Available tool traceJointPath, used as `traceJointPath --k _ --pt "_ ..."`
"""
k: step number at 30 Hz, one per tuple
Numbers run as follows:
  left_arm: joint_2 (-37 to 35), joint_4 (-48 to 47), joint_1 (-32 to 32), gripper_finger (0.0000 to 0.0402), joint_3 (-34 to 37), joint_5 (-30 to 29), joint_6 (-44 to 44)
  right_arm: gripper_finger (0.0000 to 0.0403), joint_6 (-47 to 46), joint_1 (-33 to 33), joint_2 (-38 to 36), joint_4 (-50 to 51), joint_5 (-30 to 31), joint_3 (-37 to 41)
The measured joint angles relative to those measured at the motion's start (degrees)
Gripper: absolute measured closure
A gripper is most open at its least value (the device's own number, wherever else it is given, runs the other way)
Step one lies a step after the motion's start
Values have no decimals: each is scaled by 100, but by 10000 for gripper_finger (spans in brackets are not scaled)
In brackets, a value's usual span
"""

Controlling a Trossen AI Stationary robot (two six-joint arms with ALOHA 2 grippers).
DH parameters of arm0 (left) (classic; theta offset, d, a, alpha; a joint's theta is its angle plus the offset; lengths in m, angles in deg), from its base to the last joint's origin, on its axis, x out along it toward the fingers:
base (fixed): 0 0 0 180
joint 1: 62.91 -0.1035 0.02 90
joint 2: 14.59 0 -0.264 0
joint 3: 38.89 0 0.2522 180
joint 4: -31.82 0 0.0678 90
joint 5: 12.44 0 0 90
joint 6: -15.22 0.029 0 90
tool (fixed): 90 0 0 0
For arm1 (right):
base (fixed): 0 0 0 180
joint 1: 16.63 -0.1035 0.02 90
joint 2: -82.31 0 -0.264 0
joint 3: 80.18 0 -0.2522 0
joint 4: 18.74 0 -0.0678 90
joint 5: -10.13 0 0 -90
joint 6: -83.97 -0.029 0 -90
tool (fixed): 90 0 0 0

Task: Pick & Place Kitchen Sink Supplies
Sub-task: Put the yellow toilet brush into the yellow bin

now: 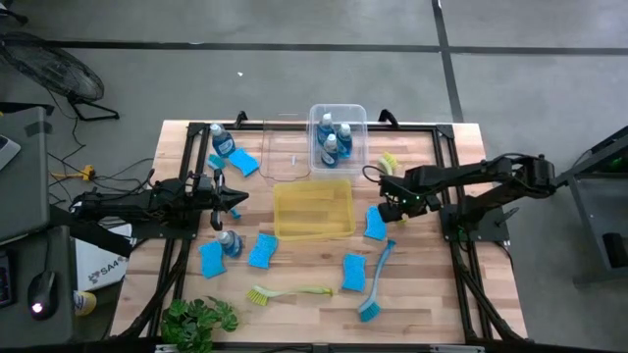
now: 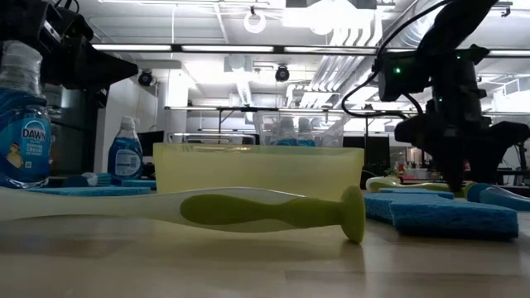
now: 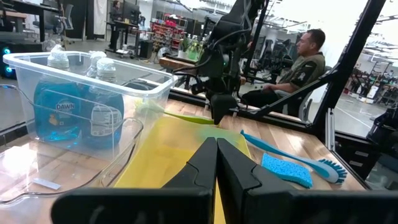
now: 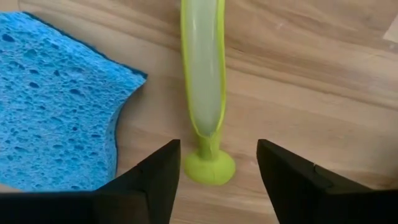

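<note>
Yellow-green dish brush (image 4: 203, 93) handle under released right gripper (image 4: 217, 163), 3 o'clock of yellow bin (image 1: 313, 209); left gripper (image 3: 216, 163) clenched.

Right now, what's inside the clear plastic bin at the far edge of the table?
The clear plastic bin holds three small bottles of blue liquid with white caps, standing upright. The bin floor beneath them is hidden, so anything lying flat there can't be seen.

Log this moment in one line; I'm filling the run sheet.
right gripper: open, over yellow-green brush handle | left gripper: shut, empty | blue sponge: beside handle
</note>
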Motion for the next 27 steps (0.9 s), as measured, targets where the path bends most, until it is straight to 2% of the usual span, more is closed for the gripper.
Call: traceJointPath --k 15,22,27 --pt "0 0 -1 400 0 19 -2 300 17 0 1 -10 66 2" --pt "-1 0 0 400 0 21 -1 325 129 0 3 -61 61 0" --pt "-1 0 -2 400 0 20 0 328 310 0 7 -74 61 0"
